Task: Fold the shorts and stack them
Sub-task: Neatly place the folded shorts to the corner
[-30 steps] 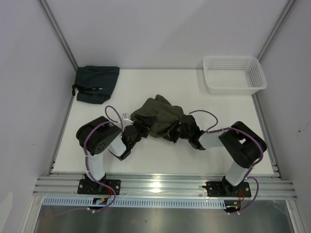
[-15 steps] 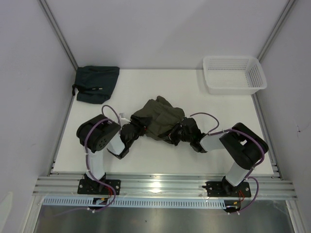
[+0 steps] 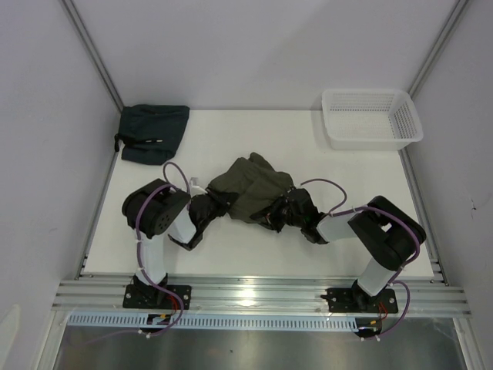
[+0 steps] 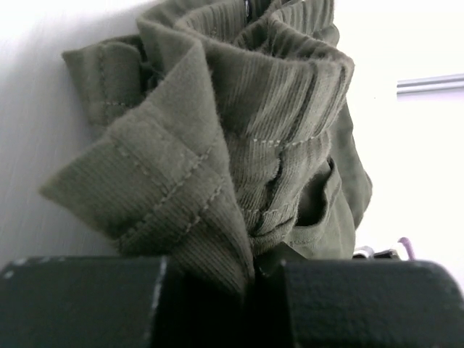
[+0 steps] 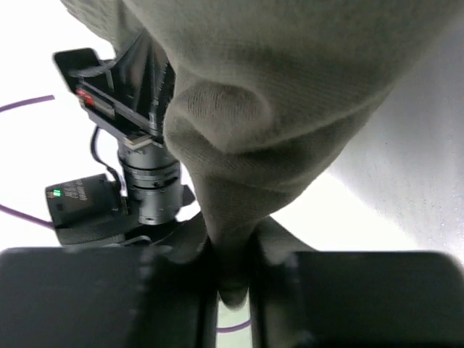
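Shorts (image 3: 250, 189) bunched mid-frame. Your left gripper (image 3: 216, 206) and right gripper (image 3: 281, 212) are both clamped on cloth at opposite ends. Flattening step; next you'd need to draw them apart, evenly.

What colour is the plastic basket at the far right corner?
The basket is white; the top external view shows it best.

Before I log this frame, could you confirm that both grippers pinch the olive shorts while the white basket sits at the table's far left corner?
Not quite: the top view shows the white basket at the far right corner, not the left. The rest holds: the left gripper and the right gripper both pinch the olive shorts, as the wrist views show.
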Controlling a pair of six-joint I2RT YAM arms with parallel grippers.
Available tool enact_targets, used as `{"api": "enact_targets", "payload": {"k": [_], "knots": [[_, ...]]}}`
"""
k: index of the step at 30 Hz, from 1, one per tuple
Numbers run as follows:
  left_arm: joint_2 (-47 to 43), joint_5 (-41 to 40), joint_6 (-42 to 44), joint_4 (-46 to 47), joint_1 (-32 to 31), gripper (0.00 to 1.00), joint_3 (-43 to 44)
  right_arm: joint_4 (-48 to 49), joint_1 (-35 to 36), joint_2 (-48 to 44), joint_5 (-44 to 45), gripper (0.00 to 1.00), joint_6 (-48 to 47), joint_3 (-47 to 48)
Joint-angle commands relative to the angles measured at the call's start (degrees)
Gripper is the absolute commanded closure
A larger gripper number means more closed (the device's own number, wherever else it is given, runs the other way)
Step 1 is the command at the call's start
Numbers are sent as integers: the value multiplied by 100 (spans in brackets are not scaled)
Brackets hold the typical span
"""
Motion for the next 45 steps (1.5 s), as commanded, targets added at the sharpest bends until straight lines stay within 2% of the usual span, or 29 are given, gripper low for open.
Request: {"api": "enact_targets", "payload": {"k": [1, 2, 7, 9, 10, 12, 15, 19, 27, 33, 34, 36, 37, 41, 45], "knots": [[-473, -605, 856, -40, 363, 100, 177, -270, 14, -53, -249, 80, -275, 29], [-571, -615, 927, -199, 390, 100, 212, -279, -3, -36, -275, 70, -336, 29], [-1072, -799, 1638, -1366, 504, 100, 738, -646, -144, -175, -373, 36, -600, 81], [-1292, -974, 2042, -1833, 530, 100, 1010, -1050, -196, -334, -346, 30, -828, 117], [-1345, -1062, 2157, -2349, 539, 100, 1230, -1201, -214, -535, -294, 27, -916, 134], [-1398, -1291, 2447, -2766, 574, 100, 1572, -1500, -267, -764, -223, 26, -1083, 178], [-1223, -1064, 2720, -3224, 803, 100, 2117, -2114, -364, -1256, -65, 26, -1347, 187], [-977, -1089, 3018, -4161, 1136, 100, 3013, -2441, -478, -1740, 32, 26, -1532, 126], [-256, -1028, 3713, -4902, 1628, 100, 4483, -2827, -742, -2338, -100, 26, -1699, 20], [315, -809, 4424, -5297, 1813, 100, 5704, -2951, -882, -2435, -249, 26, -1761, 55], [516, -669, 4617, -5429, 1823, 100, 6271, -2951, -909, -2426, -275, 26, -1761, 90], [693, -562, 4698, -5919, 1840, 100, 6644, -2978, -944, -2400, -328, 26, -1787, 134], [772, -545, 4724, -6027, 1849, 100, 7029, -2986, -987, -2356, -346, 26, -1796, 169], [1044, -220, 4821, -6309, 2024, 100, 7550, -3057, -1049, -2242, -416, 26, -1857, 354], [1343, -87, 5093, -7161, 2200, 100, 8411, -3031, -1067, -2040, -469, 26, -1866, 477]]}}
